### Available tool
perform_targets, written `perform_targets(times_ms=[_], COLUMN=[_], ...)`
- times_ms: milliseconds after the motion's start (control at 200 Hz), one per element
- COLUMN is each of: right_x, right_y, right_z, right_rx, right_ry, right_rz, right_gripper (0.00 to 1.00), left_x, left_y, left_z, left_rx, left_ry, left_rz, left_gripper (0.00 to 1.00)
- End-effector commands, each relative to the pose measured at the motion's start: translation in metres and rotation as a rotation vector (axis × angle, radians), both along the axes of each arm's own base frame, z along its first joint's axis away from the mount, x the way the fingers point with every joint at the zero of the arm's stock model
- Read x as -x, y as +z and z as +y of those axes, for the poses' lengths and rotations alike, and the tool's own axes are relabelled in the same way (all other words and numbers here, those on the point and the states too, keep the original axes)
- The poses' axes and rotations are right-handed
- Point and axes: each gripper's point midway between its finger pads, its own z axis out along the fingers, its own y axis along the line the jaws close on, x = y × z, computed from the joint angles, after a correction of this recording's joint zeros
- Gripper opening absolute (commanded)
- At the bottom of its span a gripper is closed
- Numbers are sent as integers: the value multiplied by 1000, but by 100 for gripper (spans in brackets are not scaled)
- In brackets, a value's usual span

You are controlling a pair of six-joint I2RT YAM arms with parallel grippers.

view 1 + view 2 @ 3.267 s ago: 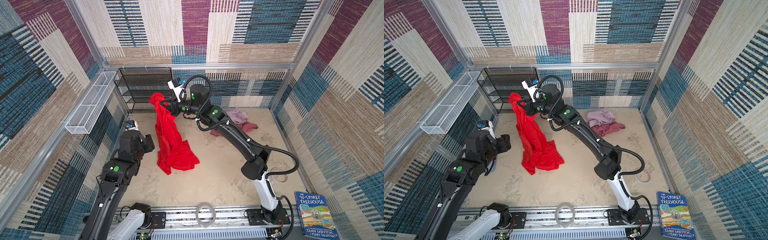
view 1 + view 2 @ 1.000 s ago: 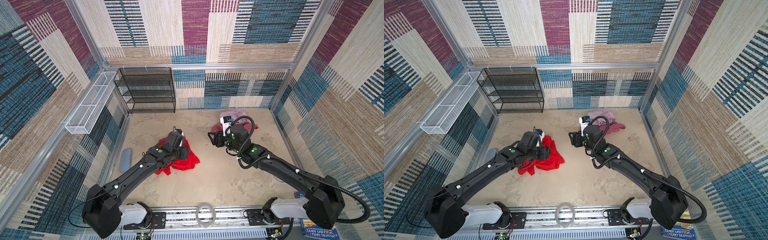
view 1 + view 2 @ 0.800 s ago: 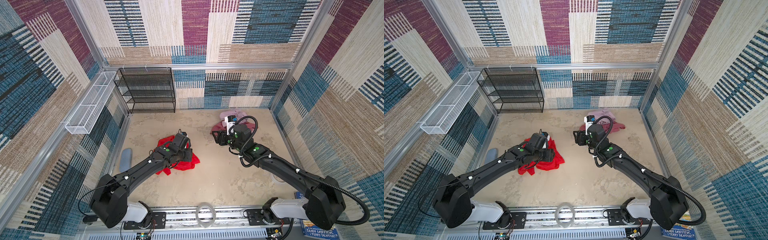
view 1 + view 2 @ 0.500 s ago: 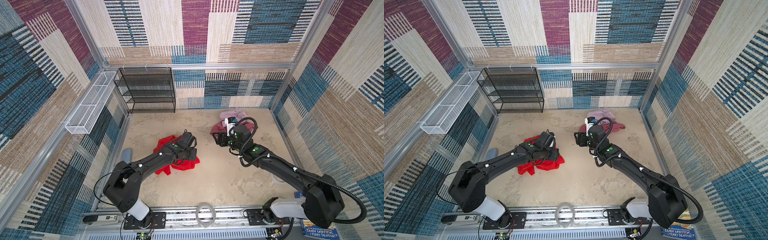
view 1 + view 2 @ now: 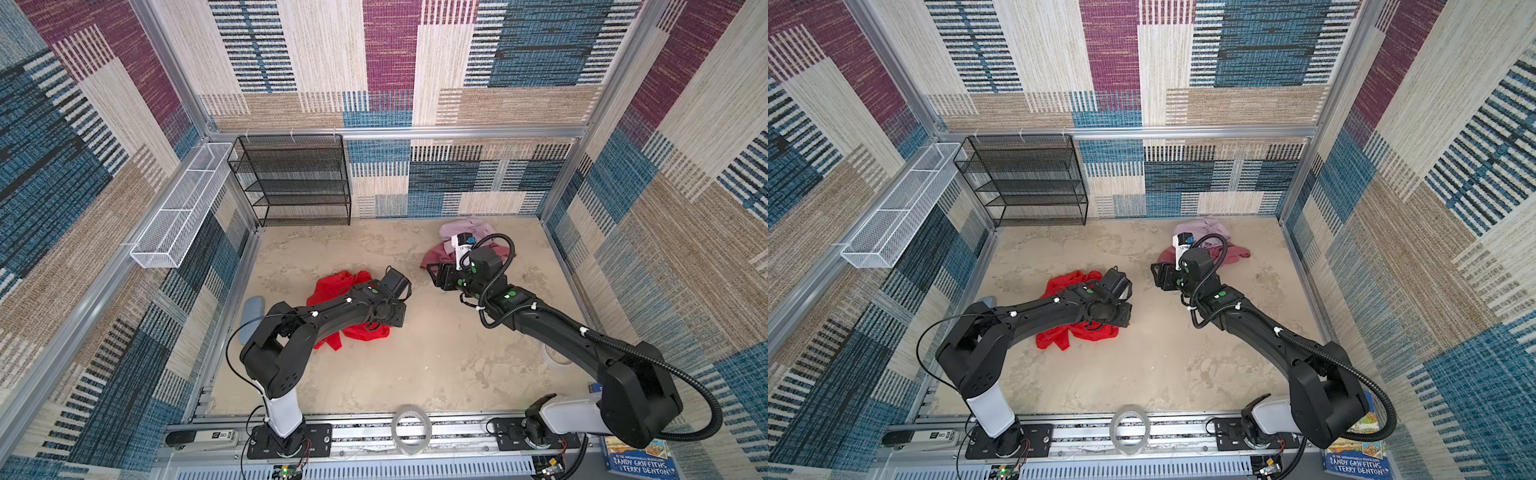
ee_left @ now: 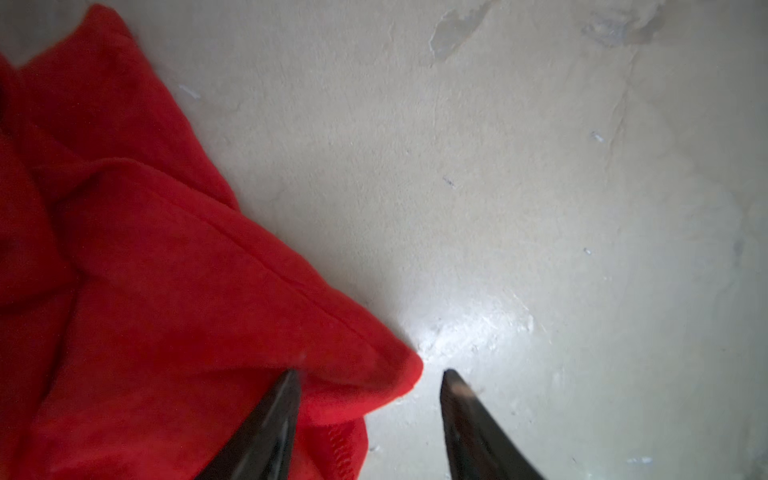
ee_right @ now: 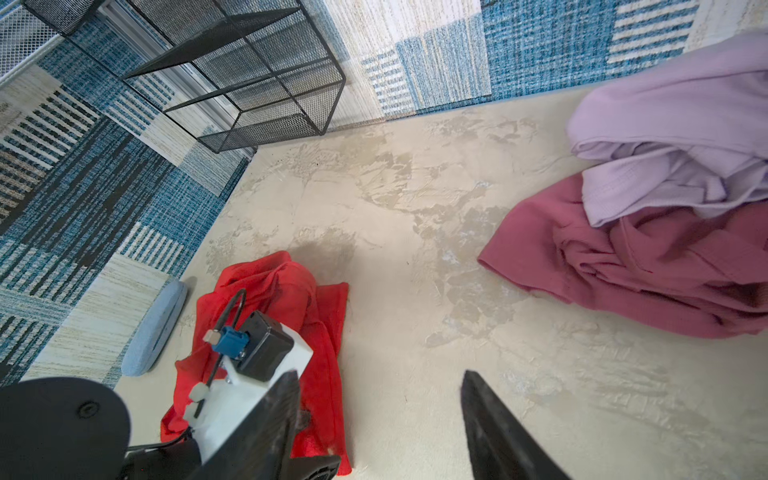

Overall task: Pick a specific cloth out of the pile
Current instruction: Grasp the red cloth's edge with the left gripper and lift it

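The cloth (image 5: 332,291), bright red and crumpled, lies on the floor left of centre, apart from the pile (image 5: 465,230) at the back right. It shows in both top views (image 5: 1065,284). My left gripper (image 6: 370,374) hangs low over the cloth's right edge, open. One fingertip (image 6: 291,378) is on the red fabric and the other is over bare floor, with a corner of the cloth (image 6: 386,370) between them. My right gripper (image 7: 380,374) stands open and empty above the floor, between the cloth and the pile. It shows in a top view too (image 5: 434,276).
The pile holds a pale lilac cloth (image 7: 665,124) on a dusty rose-pink one (image 7: 623,270). A black mesh shelf (image 5: 299,178) stands at the back left, with a white wire basket (image 5: 183,216) on the left wall. A blue-grey pad (image 5: 253,307) lies by the left wall. A tape roll (image 5: 409,424) sits on the front rail.
The red cloth, earlier held up high by my right gripper, now lies on the floor. My left gripper has swung right, to the cloth's right edge. My right gripper has drawn back towards the pile.
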Motion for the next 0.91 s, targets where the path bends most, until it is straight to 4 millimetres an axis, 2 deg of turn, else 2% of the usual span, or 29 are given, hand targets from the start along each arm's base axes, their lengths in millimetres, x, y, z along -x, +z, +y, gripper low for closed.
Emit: perform_targets(times_ms=[0, 265, 426, 536, 701, 791, 846, 901], right_x=[-3, -3, -4, -4, -4, -4, -4, -4], right_y=[6, -2, -4, -5, -5, -6, -6, -6], right_z=[1, -5, -6, -7, -8, -8, -8, -8], right_rx=[-27, -30, -33, -34, -35, -37, -38, -40], right_ry=[5, -5, -5, -7, -9, -11, -12, -14], right_rz=[-22, -7, -4, 0, 1, 3, 4, 4], right_gripper=[65, 65, 65, 65, 64, 64, 64, 64], left_x=[-7, -6, -5, -5, -4, -3, -2, -3], left_y=[0, -18, -27, -33, -37, -38, -37, -34], left_z=[-2, -3, -2, 0, 4, 4, 5, 5], left_rx=[-5, -31, -49, -60, -84, -86, -88, -85], left_ry=[14, 21, 21, 26, 28, 31, 33, 35], left_rz=[-13, 19, 33, 41, 39, 41, 40, 34], left_gripper=[57, 53, 41, 39, 24, 11, 0, 0])
